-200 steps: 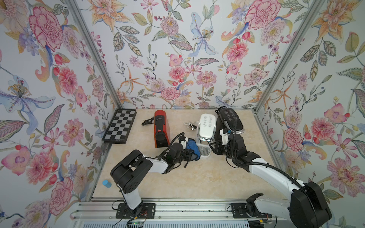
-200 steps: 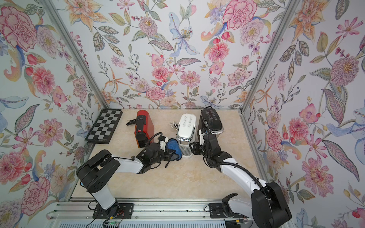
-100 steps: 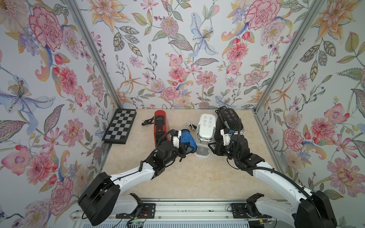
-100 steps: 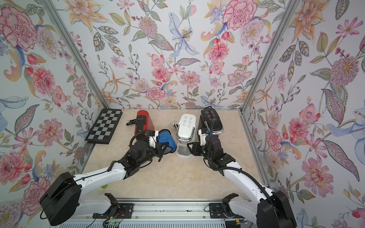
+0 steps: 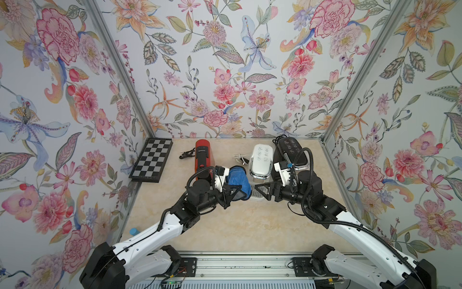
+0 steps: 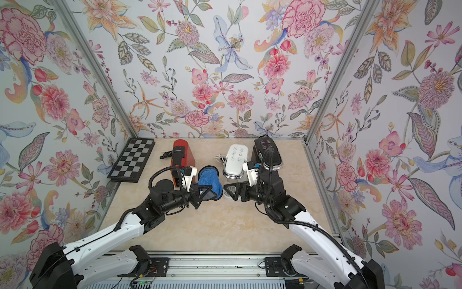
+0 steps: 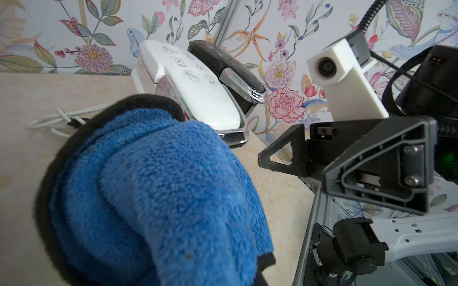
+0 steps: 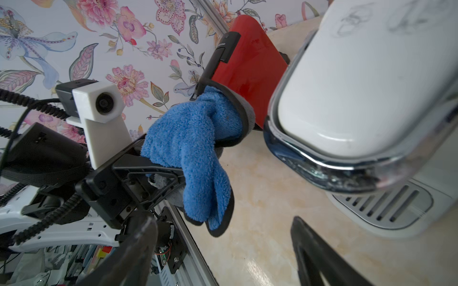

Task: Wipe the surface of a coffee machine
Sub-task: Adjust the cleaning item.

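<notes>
The table (image 5: 225, 225) carries a chessboard (image 5: 152, 160) against the left wall and three coffee machines in a row at the back: a red coffee machine (image 5: 203, 156), a white coffee machine (image 5: 261, 160) and a black coffee machine (image 5: 291, 150), the last two just beside each other. The white one bears pen scribbles on its top, so it is probably the surface to be wiped, though the black one shows marks too. Both arms reach in from the front and meet before the white machine. The left tool (image 5: 235, 193) is clamped on a bunched blue cloth (image 5: 238, 181), held off the table in the gap between the red and white machines, apparently so that a loose fold faces the white shell. The right tool (image 5: 260, 189) stands wide and empty near the white machine's drip tray (image 8: 386, 210), perhaps ready to take hold of the cloth.
</notes>
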### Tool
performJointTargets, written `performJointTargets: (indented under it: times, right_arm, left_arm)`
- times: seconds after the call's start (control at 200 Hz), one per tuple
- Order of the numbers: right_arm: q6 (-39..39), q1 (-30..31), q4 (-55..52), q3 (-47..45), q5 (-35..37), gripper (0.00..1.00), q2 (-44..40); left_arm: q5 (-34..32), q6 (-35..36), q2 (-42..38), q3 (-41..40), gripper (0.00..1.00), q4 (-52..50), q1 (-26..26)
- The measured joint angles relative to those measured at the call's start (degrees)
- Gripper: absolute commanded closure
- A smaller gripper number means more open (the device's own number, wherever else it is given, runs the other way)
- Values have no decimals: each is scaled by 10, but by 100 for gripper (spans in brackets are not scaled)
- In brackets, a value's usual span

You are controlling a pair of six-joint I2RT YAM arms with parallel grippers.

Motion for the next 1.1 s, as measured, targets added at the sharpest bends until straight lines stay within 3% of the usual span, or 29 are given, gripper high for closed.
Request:
performJointTargets:
  times: [0.305, 0.365, 0.575, 0.66, 0.715, 0.77, 0.831, 0.961, 1.036, 1.101]
  right_arm:
    - [-6, 43, 7, 50, 14, 12, 65]
    - [-3, 52, 10, 55, 14, 16, 78]
    - [3, 73, 30, 78, 30, 55, 94]
    - [4, 72, 36, 78, 43, 83, 94]
    - [2, 72, 38, 78, 46, 87, 91]
    - [1, 69, 37, 78, 46, 97, 88]
    - [0, 67, 37, 78, 44, 100, 85]
    - [10, 53, 36, 78, 48, 100, 85]
    - [13, 26, 21, 82, 55, 100, 85]
    - [12, -6, -2, 91, 63, 100, 85]
  left_arm:
    - [107, 5, 46, 21, 100, 74, 0]
    - [114, 5, 48, 21, 100, 76, 0]
    - [119, 8, 50, 21, 100, 88, 7]
    - [120, 8, 52, 22, 100, 93, 5]
    - [120, 7, 53, 22, 100, 94, 6]
    - [122, 7, 54, 22, 99, 95, 6]
    - [124, 7, 54, 22, 87, 95, 7]
    - [116, 17, 53, 22, 44, 96, 8]
    - [109, 21, 52, 22, 24, 93, 11]
    - [93, 31, 48, 22, 21, 82, 17]
